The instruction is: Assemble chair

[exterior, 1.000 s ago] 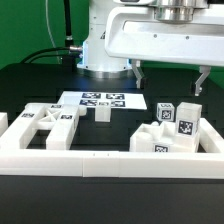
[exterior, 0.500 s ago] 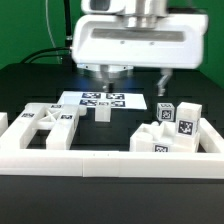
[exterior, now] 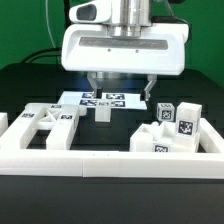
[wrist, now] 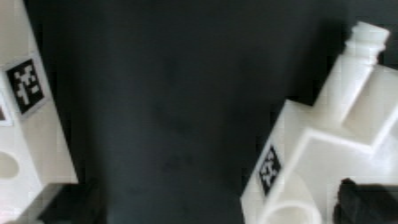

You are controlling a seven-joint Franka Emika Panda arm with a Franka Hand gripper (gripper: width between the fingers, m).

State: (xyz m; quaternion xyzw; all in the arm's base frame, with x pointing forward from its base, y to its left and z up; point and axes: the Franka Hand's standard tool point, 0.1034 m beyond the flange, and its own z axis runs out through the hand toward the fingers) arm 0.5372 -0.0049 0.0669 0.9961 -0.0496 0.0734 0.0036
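Jaws are seen apart, nothing held between them, hung above the desk [exterior: 30, 85] on the near side of the marker board [exterior: 100, 99]. Chair is not assembled; its parts are laid loose. A short post leg [exterior: 102, 113] is stood upright just below and slightly nearer the camera than the jaws, alone on the desk in front of the marker board, probably parked there so it can be gripped from above without neighbours in the way. An X-braced frame [exterior: 48, 122] is laid flat, down and off to the exterior view's left of the jaws. A cluster of tagged blocks [exterior: 175, 128] is packed down and to the exterior view's right of the jaws. Both groups are pushed against the border rail [exterior: 100, 158], likely so they are kept from sliding. In the wrist view a bare dark strip of desk is shown under the jaws, flanked by a tagged white part [wrist: 22, 90] and a white part with a peg [wrist: 347, 95]; which chair pieces these are cannot be told. Step judged: approach for a pick, early in the task. The wide opening fits a descent onto a part.
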